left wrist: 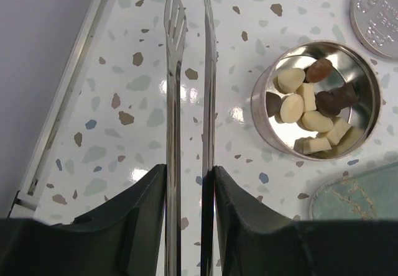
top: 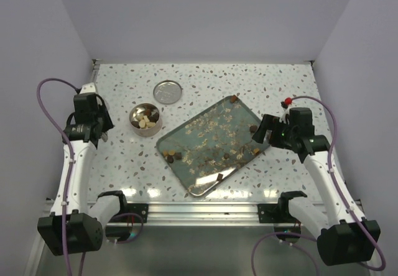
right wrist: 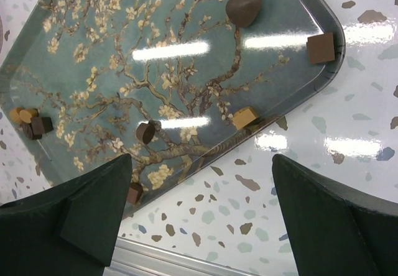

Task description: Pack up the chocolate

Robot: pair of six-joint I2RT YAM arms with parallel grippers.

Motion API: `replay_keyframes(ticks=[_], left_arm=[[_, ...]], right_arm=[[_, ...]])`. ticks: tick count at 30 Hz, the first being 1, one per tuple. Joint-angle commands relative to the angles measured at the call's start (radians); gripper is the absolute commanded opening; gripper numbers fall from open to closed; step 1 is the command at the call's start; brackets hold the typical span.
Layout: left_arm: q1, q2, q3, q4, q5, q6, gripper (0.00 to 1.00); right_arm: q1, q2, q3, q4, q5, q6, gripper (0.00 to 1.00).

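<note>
Round tin (left wrist: 362,71) sits at about 10 o'clock from the blossom-print tray (right wrist: 93,77); it's got a heap of cream and dark chocolate (left wrist: 292,108) inside. Its lid (left wrist: 376,5) lies at 1 o'clock from the tin, embossed lettering too blurry to read; more pieces are scattered near the tray's edges. Left gripper (left wrist: 189,176) is clamped on metal tweezers (left wrist: 175,102); right gripper (right wrist: 200,164) hangs spread wide over the tray's 3 o'clock corner.

Speckled table (top: 280,83), floral tray (top: 214,124), tin (top: 144,133), lid (top: 167,92)
</note>
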Motion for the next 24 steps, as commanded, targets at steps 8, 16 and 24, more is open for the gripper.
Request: replay_keyframes(ticks=[8,16,24], left_arm=[[0.009,0.036,-0.12,0.132,0.027,0.029,0.4],[0.009,0.124,-0.14,0.172,0.041,0.057,0.4],[0.009,0.254,-0.137,0.221,0.033,0.068,0.41]], right_arm=[[0.004,0.04,0.011,0.084,-0.027,0.0,0.98],[0.004,0.045,-0.03,0.13,-0.021,0.037,0.98],[0.004,0.084,-0.03,0.16,-0.007,0.046,0.98]])
